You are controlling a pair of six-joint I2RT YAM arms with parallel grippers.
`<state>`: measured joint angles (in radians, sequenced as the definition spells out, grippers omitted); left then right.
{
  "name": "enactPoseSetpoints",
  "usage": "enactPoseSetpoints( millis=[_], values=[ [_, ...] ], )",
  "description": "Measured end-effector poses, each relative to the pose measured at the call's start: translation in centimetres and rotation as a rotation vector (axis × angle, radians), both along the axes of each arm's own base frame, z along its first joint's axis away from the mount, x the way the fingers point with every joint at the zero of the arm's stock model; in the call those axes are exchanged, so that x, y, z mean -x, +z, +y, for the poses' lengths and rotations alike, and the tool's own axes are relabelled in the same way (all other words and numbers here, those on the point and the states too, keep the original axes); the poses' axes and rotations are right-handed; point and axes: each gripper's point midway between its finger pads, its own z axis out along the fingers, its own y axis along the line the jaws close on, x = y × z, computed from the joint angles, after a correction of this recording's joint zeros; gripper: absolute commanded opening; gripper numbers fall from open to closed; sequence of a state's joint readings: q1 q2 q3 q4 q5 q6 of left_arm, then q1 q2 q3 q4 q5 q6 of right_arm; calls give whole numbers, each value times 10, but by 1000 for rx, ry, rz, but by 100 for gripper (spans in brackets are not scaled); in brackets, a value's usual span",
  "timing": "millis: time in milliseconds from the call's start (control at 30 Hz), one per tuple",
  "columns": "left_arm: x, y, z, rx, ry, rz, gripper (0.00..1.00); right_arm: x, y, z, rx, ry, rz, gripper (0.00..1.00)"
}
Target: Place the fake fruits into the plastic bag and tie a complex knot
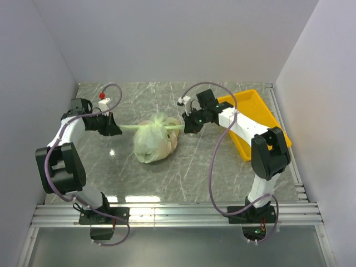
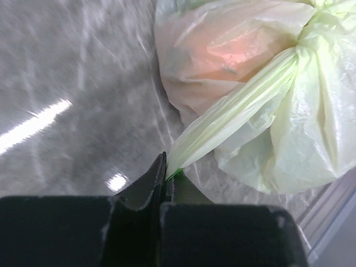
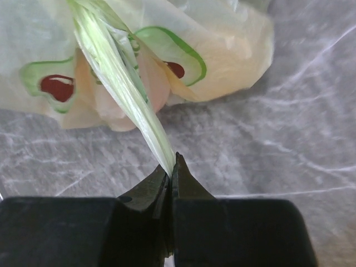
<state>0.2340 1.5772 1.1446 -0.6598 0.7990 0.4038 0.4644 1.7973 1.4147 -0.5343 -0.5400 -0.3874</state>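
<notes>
The pale-green plastic bag [image 1: 153, 143] lies bulging in the middle of the table. Orange and pale shapes of the fake fruits [image 2: 222, 53] show through its skin. Its handles meet in a knot [image 1: 159, 124] on top, with two thin tails stretched sideways. My left gripper [image 1: 115, 129] is shut on the left tail [image 2: 233, 114], pulled taut. My right gripper [image 1: 187, 125] is shut on the right tail [image 3: 130, 97], also taut. The bag also shows in the left wrist view [image 2: 311, 128] and the right wrist view [image 3: 233, 50].
A yellow rectangular tray [image 1: 261, 119] lies at the right, under the right arm. A small red-and-white piece [image 1: 102, 97] sits at the back left. Metal rails [image 1: 178, 214] run along the near edge.
</notes>
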Motion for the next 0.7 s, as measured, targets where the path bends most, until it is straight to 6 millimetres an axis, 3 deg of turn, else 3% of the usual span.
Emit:
enactPoseSetpoints(
  millis=[133,233,333,433,500,600,700],
  values=[
    [21,-24,-5,17,-2,80,1,15,-28,-7,30,2,69,0],
    [26,-26,-6,24,0,103,0,13,-24,-6,33,2,71,0],
    [11,-6,-3,21,9,63,0,-3,5,-2,20,-6,21,0],
    [-18,33,1,15,10,-53,0,-24,35,0,-8,-15,-63,0],
    [-28,46,2,14,3,-105,0,-27,39,-2,-14,-12,-95,0],
    [-20,34,-2,30,-6,-79,0,-16,17,-8,3,1,-79,0],
    [5,-1,-7,55,-9,32,0,2,-18,-17,39,11,-17,0]
  ],
)
